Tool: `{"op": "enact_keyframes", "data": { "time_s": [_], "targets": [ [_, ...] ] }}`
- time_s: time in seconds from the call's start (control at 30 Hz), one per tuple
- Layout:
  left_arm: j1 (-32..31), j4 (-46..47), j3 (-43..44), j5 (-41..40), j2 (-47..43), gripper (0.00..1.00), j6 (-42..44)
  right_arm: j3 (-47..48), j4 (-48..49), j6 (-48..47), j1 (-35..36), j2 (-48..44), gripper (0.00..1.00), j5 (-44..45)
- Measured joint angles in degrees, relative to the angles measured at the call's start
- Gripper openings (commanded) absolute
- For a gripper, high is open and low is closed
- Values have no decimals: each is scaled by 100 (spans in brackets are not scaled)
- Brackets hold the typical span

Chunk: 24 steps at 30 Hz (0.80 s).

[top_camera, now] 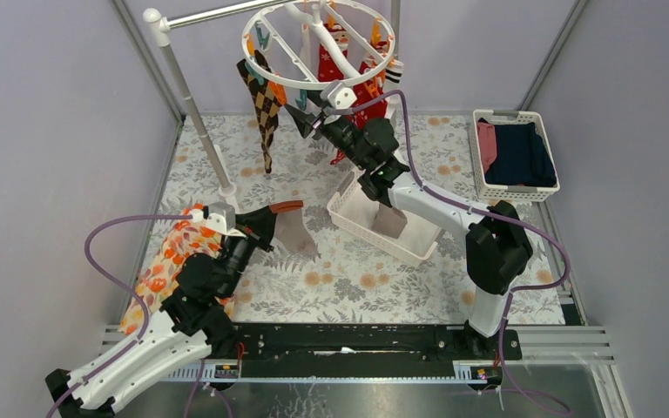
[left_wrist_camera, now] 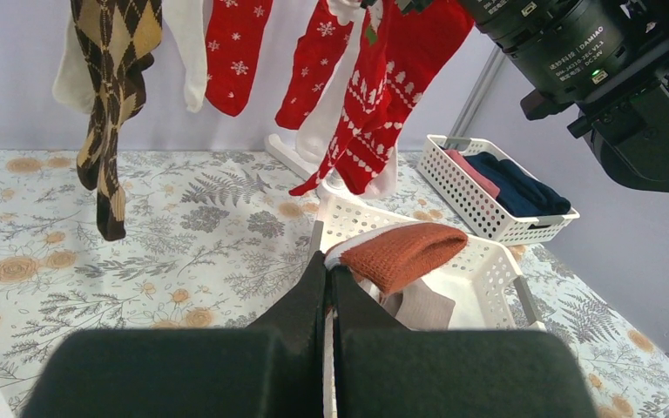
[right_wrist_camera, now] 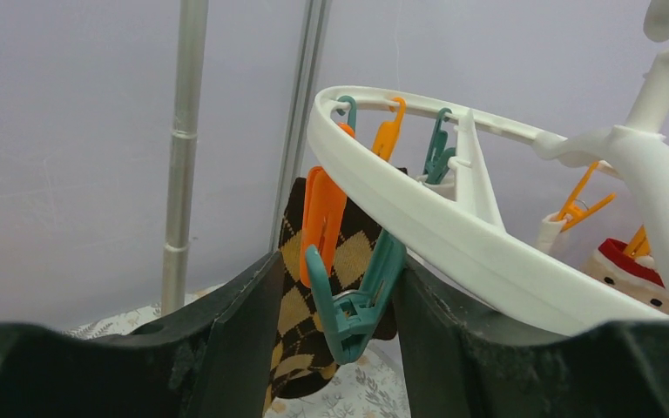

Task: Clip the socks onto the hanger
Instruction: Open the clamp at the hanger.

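the left gripper (left_wrist_camera: 328,280) has its jaws together on a rust-cuffed taupe sock (left_wrist_camera: 403,252); the right gripper (right_wrist_camera: 340,287) jaws stand apart astride a teal clip (right_wrist_camera: 354,311) on the hanger (right_wrist_camera: 418,202)

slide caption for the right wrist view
Right gripper, jaws open either side of a teal clip under the white hanger ring, argyle sock behind.

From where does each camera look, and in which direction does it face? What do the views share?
Top external: above and behind the robot, looking down at the hanger; left arm and right arm show.
Left wrist: low, facing the hanging socks; shut left gripper holding the rust-cuffed sock.
Right wrist: at about the height of the hanger rim, looking across it; open right gripper around a teal clip.
Shared: the argyle sock appears in all three.
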Motion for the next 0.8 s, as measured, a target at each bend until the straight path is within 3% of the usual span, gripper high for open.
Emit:
{"op": "enact_keyframes", "data": {
  "time_s": [0.43,0.8],
  "targets": [
    [4,-2,0,11,-26,0,-2,-2,595,144,-9,2,61,-33],
    [4,-2,2,44,-24,0,-2,-52,1032,162,-31,4,54,-39]
  ]
}}
